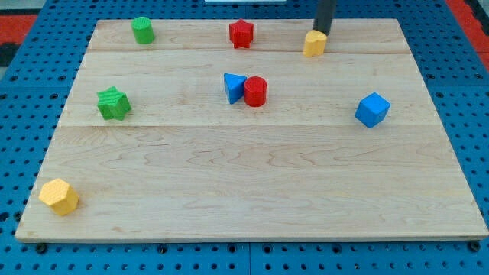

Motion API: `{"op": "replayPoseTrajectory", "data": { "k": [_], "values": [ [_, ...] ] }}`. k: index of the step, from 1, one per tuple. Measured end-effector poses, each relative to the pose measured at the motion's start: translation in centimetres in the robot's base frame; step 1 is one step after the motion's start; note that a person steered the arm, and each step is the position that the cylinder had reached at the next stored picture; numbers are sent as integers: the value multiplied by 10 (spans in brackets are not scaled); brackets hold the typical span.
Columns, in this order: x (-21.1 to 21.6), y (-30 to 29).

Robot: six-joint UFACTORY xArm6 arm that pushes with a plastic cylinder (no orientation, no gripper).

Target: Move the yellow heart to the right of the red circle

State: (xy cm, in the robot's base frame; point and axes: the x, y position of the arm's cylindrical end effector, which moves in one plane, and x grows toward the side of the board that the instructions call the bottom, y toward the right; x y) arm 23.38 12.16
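Note:
The yellow heart [314, 43] lies near the top of the wooden board [252, 183], right of centre. My tip [322, 32] stands just behind it, at its upper right, touching or almost touching it. The red circle [255, 91] sits near the board's middle, below and to the left of the heart. A blue triangle [233, 87] lies against the red circle's left side.
A red block [241, 33] lies at top centre, a green cylinder [143, 30] at top left, a green star [114, 103] at the left, a blue cube [372, 109] at the right and a yellow hexagon [59, 196] at bottom left.

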Motion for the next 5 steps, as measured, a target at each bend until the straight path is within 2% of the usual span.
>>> {"op": "replayPoseTrajectory", "data": {
  "k": [2,3,4,5],
  "values": [
    [87,-1],
    [100,-26],
    [95,-75],
    [109,-82]
  ]
}}
